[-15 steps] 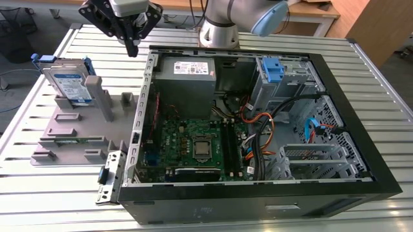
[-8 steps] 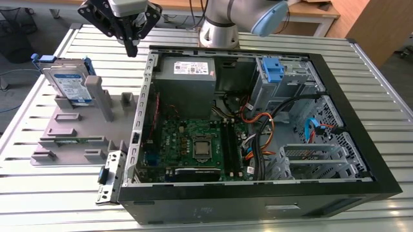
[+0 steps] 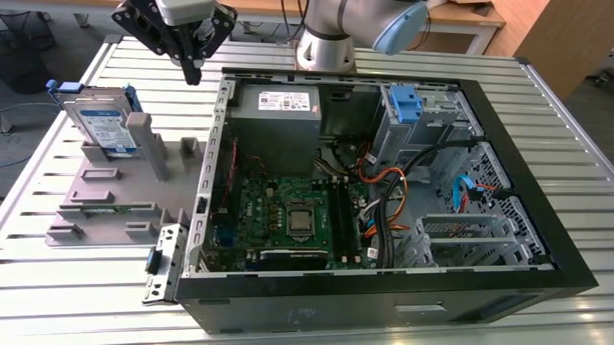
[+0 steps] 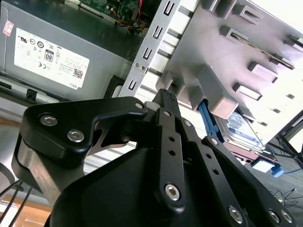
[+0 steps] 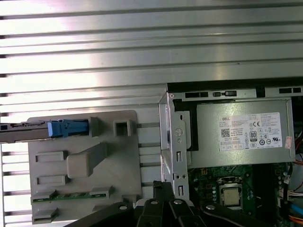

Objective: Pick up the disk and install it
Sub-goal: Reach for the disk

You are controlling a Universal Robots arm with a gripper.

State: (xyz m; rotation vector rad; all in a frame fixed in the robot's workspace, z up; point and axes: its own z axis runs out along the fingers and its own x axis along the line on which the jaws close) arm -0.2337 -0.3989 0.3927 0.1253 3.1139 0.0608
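Note:
The disk (image 3: 106, 126) is a silver-grey drive with a white-and-blue label in a blue carrier. It stands upright in a slot at the far end of the grey fixture (image 3: 115, 194), on the exterior view's left. My gripper (image 3: 193, 74) hangs above the table between the disk and the case's back corner, apart from both. Its fingers are shut with nothing between them. In the first wrist view the disk (image 5: 66, 127) appears edge-on beyond the gripper (image 5: 163, 186). In the second wrist view the disk (image 4: 239, 130) lies past the gripper (image 4: 165, 96).
An open computer case (image 3: 384, 295) lies on the slatted metal table (image 3: 57, 287). Inside are a grey power supply box (image 3: 273, 108) with a white sticker, a motherboard (image 3: 292, 215), cables and an upright blue bracket (image 3: 408, 104) at the drive bay. The fixture has several raised posts.

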